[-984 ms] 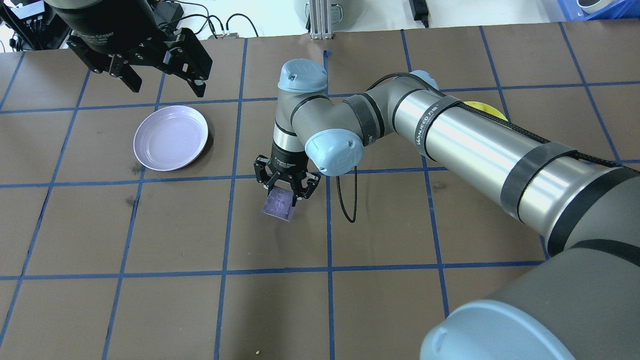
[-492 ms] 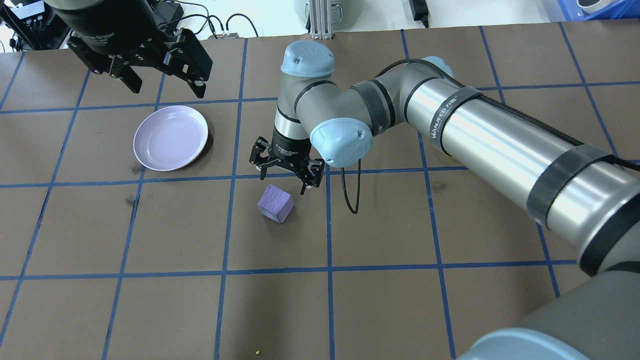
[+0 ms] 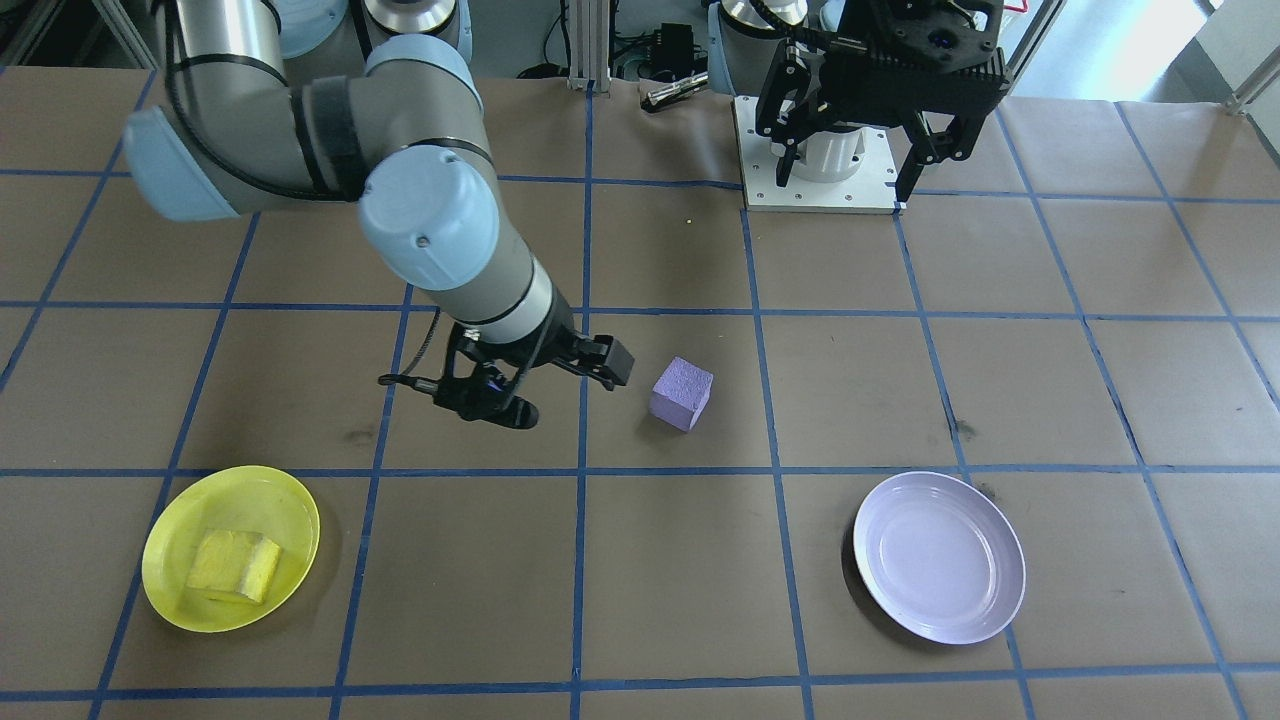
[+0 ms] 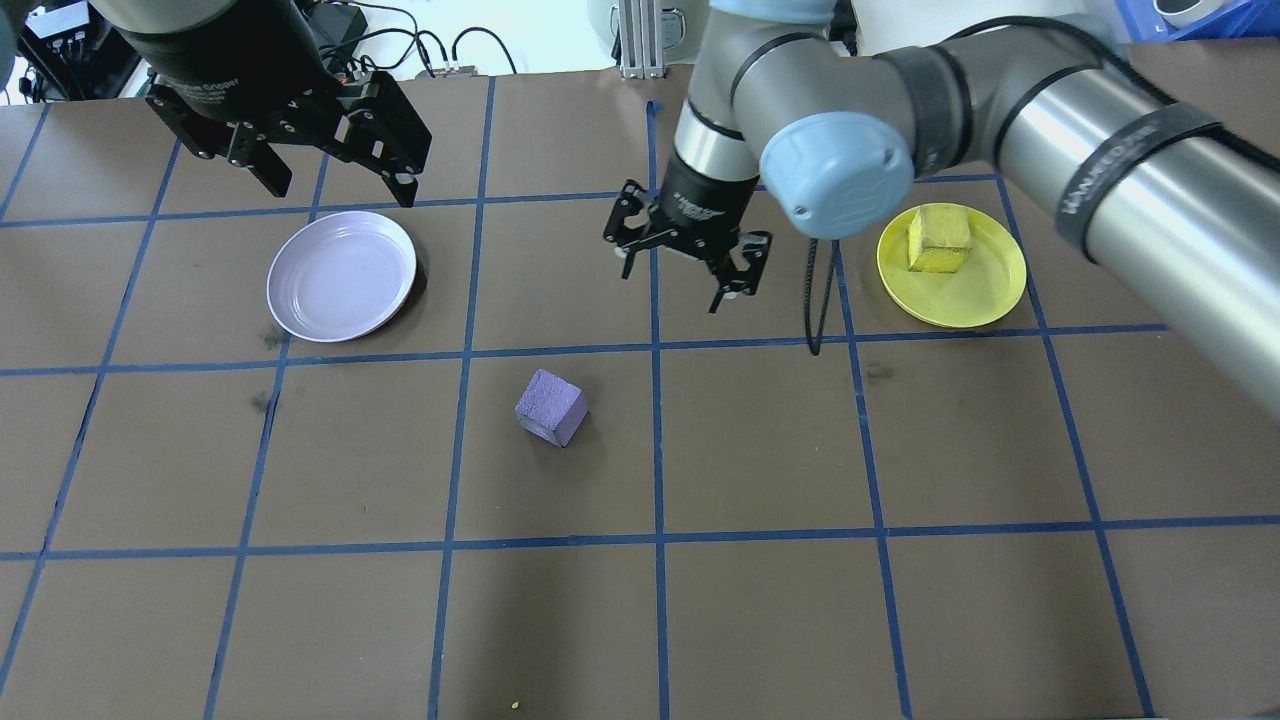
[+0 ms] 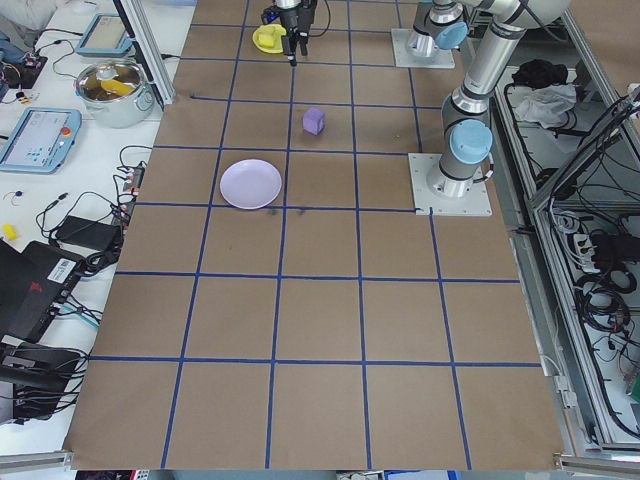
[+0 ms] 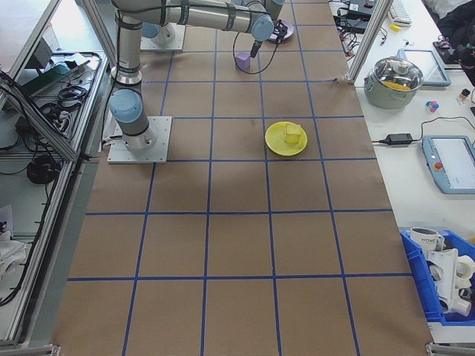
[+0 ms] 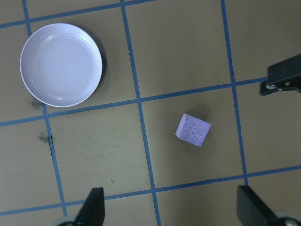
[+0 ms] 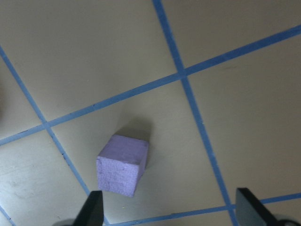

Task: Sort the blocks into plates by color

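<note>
The purple block (image 4: 551,407) (image 3: 682,393) (image 7: 193,130) (image 8: 122,165) rests on the table mat near the middle, held by nothing. My right gripper (image 4: 680,285) (image 3: 555,395) hangs open and empty above the mat, beyond the block and to its right. The yellow block (image 4: 940,240) (image 3: 235,565) lies in the yellow plate (image 4: 990,300) (image 3: 170,590) at the right. The lavender plate (image 4: 342,275) (image 3: 939,557) (image 7: 61,64) at the left has nothing in it. My left gripper (image 4: 340,190) (image 3: 843,185) hovers open high over the mat.
Blue tape lines divide the brown mat (image 4: 300,620) into squares. The right arm's thick links (image 4: 1100,170) reach in over the table's right side. A black cable loop (image 4: 815,300) hangs from the right wrist between the gripper and the yellow plate.
The right gripper has let go of the purple block, risen, and moved away a little to the right. The yellow plate with its block has come out from behind the arm.
</note>
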You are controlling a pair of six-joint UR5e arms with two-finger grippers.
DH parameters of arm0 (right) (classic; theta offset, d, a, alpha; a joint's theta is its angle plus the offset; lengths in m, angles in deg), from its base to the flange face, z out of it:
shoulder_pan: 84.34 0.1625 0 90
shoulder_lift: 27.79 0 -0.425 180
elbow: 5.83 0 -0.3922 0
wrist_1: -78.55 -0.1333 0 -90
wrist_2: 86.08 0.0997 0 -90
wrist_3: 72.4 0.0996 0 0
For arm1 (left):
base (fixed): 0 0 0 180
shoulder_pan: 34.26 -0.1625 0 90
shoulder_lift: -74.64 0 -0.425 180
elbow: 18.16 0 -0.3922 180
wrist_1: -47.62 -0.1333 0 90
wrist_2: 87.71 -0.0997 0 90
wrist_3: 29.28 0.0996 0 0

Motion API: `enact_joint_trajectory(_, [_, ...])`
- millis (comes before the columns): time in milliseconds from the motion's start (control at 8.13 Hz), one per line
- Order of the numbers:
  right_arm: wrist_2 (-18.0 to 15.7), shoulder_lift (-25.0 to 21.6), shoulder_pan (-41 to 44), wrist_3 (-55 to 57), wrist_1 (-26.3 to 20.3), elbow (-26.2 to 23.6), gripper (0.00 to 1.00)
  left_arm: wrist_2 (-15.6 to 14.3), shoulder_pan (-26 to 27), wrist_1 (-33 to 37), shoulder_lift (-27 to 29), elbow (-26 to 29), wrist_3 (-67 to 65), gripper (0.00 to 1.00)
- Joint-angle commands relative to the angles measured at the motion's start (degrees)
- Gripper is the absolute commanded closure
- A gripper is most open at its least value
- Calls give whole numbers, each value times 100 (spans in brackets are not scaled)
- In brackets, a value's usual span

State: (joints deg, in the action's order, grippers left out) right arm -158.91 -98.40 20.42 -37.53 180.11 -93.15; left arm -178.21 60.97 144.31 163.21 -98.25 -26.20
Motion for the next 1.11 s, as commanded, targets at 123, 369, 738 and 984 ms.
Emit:
enact_joint_trajectory(123, [-1740, -724, -816, -2138, -505, -39, 0, 85, 101, -54, 151, -367, 384, 0])
enact_joint_trajectory(369, [-1847, -1154, -1307, -3522, -934, -39, 0, 243, 232, -106, 170, -673, 571, 0])
enact_joint_trajectory(738, [-2165, -1736, -1687, -4129, -1121, -109, 0, 235, 312, -1050, 466, -1305, 747, 0])
enact_joint_trajectory(984, [-2164, -1727, -1679, -4181, -1112, -127, 0, 244, 365, -1442, 671, -1746, 765, 0])
